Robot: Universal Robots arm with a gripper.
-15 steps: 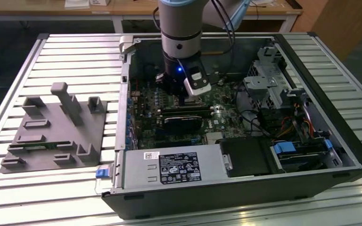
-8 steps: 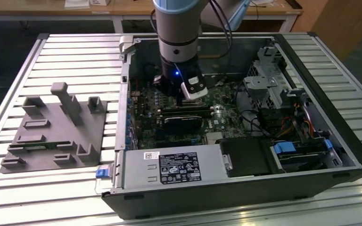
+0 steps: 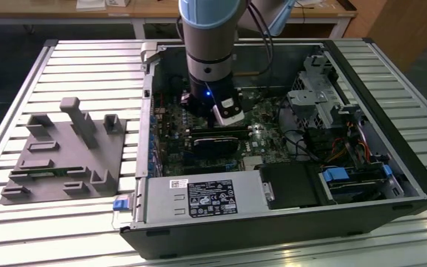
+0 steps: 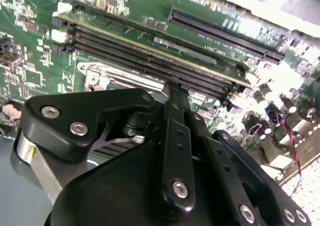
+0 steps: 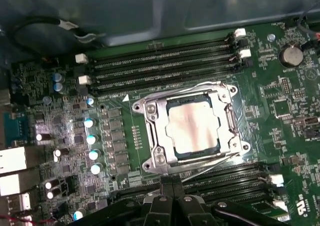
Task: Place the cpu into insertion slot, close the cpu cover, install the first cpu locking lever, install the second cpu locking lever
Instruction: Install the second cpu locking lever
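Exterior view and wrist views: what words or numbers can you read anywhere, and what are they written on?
Nothing here can be read for sure.
Big black label on the silver box: white print, too blurred to read.
Small white sticker above that label: too small to read.
Green circuit board in the first wrist view: tiny white marks, too small to read.
The cpu: shiny glare, no text to make out.

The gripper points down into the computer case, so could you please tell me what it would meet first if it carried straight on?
Probably the motherboard beside the insertion slot, near the black memory slots. The gripper hangs close above there, though depth is unclear.
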